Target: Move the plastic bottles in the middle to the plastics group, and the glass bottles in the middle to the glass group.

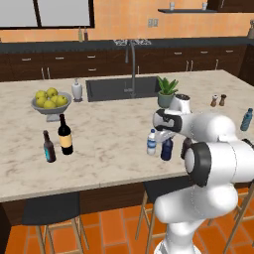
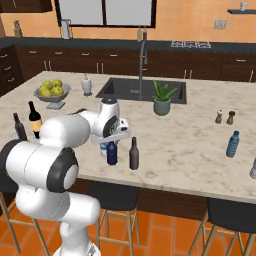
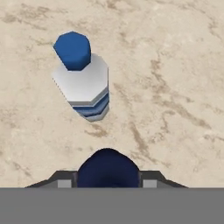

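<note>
Now, in the left base view, the navy bottle (image 1: 167,149) and the clear bottle (image 1: 152,142) are seen upright, side by side, near the front edge of the surface (image 1: 114,134), under the end effector (image 1: 167,135). The wine bottle (image 1: 65,135) and small brown bottle (image 1: 48,147) are seen toward the left end, the teal bottle (image 1: 246,120) at the right edge.

In the right base view, the long-necked brown bottle (image 2: 133,154) is seen just beside the navy bottle (image 2: 112,153); the teal bottle (image 2: 232,144) is well apart to the right.

In the hand view, the navy bottle (image 3: 108,168) is flanked closely by both fingertips (image 3: 151,179); whether it is pinched cannot be told. The clear bottle (image 3: 84,78) is seen beyond it.
</note>
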Tool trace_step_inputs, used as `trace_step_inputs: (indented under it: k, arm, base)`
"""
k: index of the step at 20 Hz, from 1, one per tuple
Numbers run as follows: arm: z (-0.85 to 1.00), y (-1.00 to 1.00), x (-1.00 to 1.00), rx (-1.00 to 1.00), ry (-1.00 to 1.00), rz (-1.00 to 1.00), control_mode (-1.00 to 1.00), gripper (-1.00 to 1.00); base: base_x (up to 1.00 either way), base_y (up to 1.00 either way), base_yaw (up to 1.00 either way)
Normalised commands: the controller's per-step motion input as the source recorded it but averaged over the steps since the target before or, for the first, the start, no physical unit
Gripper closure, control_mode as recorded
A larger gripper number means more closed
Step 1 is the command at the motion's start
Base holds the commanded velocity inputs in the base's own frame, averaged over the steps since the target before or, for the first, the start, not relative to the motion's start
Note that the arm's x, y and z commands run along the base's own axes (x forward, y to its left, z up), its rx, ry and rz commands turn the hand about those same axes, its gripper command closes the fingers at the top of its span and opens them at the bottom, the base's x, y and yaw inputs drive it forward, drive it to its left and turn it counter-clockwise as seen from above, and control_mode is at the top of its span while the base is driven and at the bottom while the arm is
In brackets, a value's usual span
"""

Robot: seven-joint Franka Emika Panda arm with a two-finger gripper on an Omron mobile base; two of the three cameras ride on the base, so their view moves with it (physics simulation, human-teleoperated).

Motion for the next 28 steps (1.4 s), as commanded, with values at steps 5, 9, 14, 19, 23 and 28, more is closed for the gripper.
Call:
trace_step_inputs:
  k: [5, 9, 14, 19, 23, 28]
  arm:
    - [0.24, 0.15, -0.40, 0.00, 0.00, 0.00, -1.00, 1.00]
    - [0.29, 0.19, -0.48, 0.00, 0.00, -0.01, -1.00, 1.00]
    - [0.19, 0.01, -0.63, 0.00, 0.00, -0.09, -1.00, 1.00]
    - [0.18, -0.34, -0.77, 0.00, -0.04, -0.07, -1.00, 1.00]
    - [0.17, -0.53, -0.69, 0.00, -0.03, -0.09, -1.00, 1.00]
    - [0.10, -0.75, -0.25, 0.04, -0.03, -0.24, -1.00, 1.00]
  base:
    - [0.00, 0.00, 0.00]
    - [0.00, 0.00, 0.00]
    - [0.00, 0.00, 0.00]
    - [0.00, 0.00, 0.00]
    - [0.00, 0.00, 0.00]
    - [0.00, 0.00, 0.00]
